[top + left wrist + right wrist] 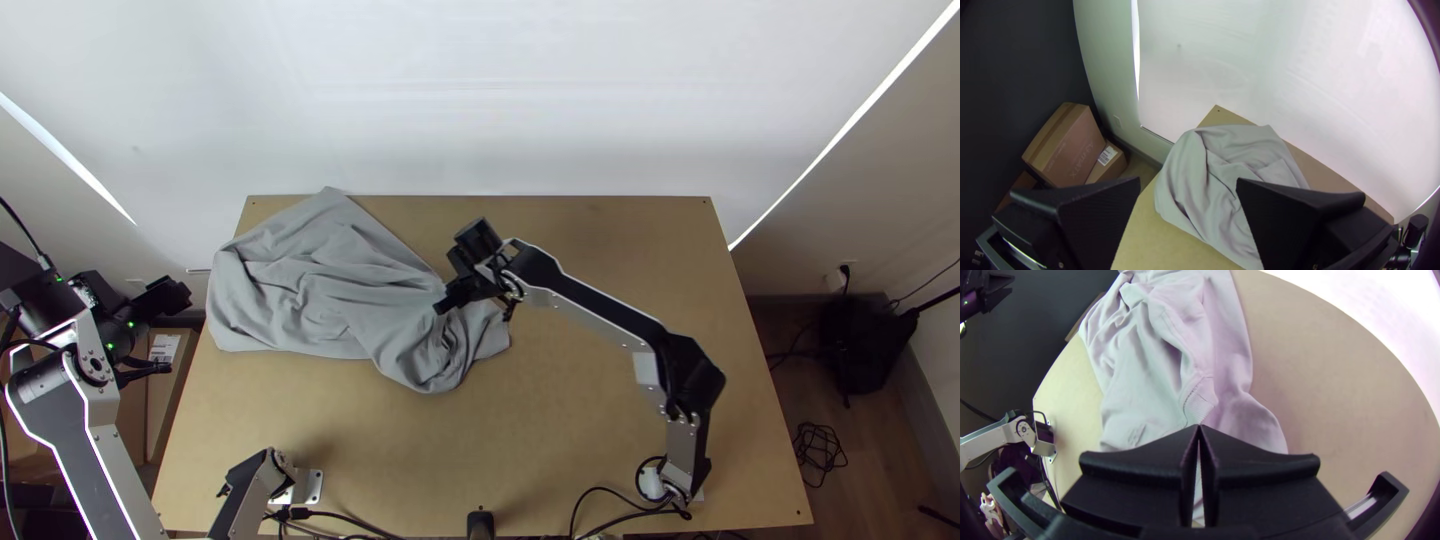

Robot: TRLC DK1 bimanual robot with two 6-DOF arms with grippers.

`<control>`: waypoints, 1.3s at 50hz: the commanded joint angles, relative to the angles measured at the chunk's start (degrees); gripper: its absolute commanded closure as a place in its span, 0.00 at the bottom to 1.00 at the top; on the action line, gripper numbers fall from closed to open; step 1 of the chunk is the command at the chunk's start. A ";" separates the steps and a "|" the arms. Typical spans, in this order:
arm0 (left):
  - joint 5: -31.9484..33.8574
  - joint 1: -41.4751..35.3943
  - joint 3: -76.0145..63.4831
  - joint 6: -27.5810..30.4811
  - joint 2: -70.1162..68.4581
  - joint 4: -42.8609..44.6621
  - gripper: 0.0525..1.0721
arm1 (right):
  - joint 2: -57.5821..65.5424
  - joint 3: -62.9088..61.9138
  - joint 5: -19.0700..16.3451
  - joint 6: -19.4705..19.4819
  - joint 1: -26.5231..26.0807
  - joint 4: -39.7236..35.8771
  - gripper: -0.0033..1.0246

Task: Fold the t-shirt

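Observation:
The grey t-shirt (320, 290) lies bunched and wrinkled on the left and middle of the table, also visible in the left wrist view (1225, 175) and right wrist view (1145, 370). Beyond the table's left edge, my left gripper (158, 332) is open and away from the cloth; its two fingers stand wide apart in the left wrist view (1188, 200). Over the shirt's right part is my right gripper (441, 307). Its fingertips meet in the right wrist view (1199, 427), shut on nothing, above the t-shirt near a ribbed band.
Bare wooden table (600, 400) extends to the right of and in front of the shirt. Cables (610, 500) run along the near edge by the arm bases. Cardboard boxes (1067, 145) stand on the floor beyond the left edge, and a pale wall (480, 100) rises behind.

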 commanded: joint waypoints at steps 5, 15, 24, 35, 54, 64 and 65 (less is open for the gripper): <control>0.64 -0.62 -0.56 -0.62 0.47 1.31 0.05 | -3.50 -9.22 1.29 -0.51 -1.88 -0.09 0.97; 0.55 -0.53 -0.38 0.00 0.56 1.40 0.05 | -4.20 -4.48 2.96 0.11 -4.78 0.09 0.53; 0.55 -0.44 -0.29 0.79 0.82 1.49 0.05 | 0.28 11.17 4.10 -3.41 -2.94 -1.76 0.53; 0.64 -1.85 -0.03 0.79 1.18 0.61 0.05 | 17.68 37.27 3.93 -4.37 0.66 -14.77 0.53; 0.55 -2.20 0.06 0.96 0.30 -0.27 0.05 | 25.86 35.95 3.93 -4.37 4.80 -9.05 0.21; 0.64 -2.20 0.06 0.96 -0.76 -0.53 0.05 | 28.32 35.95 3.93 -4.37 4.53 -2.99 0.21; 0.64 -2.20 0.15 0.87 -0.76 -0.62 0.05 | 28.49 35.95 3.93 -4.37 4.44 -2.64 0.21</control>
